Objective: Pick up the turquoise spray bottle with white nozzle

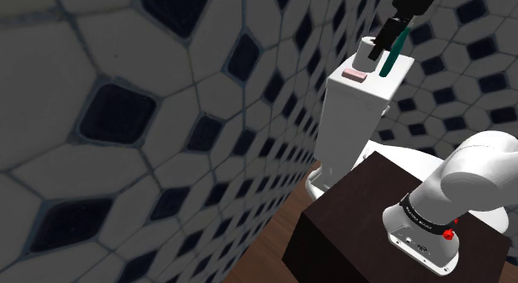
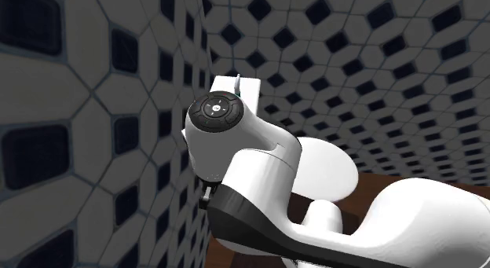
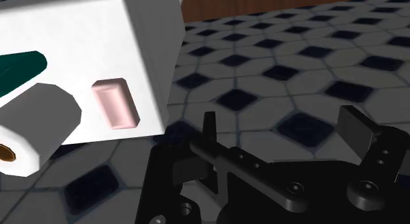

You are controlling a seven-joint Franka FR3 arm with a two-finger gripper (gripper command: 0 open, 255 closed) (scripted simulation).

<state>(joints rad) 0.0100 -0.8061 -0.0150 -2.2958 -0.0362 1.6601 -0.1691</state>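
The spray bottle is dark teal and stands upright on the lid of a white toilet tank. Its nozzle is hidden. My black gripper hangs just above the lid, close beside the bottle and over a white paper roll. In the wrist view the fingers stand apart with nothing between them, and the gripper is off to the side of the tank. The bottle shows past the roll, away from the fingers. In the second exterior view a thin teal tip rises behind my arm.
A pink soap bar lies on the lid next to the roll, and is seen again as the soap bar in the wrist view. Tiled walls with dark diamonds close in behind and beside the tank. The toilet bowl sits below, by my dark stand.
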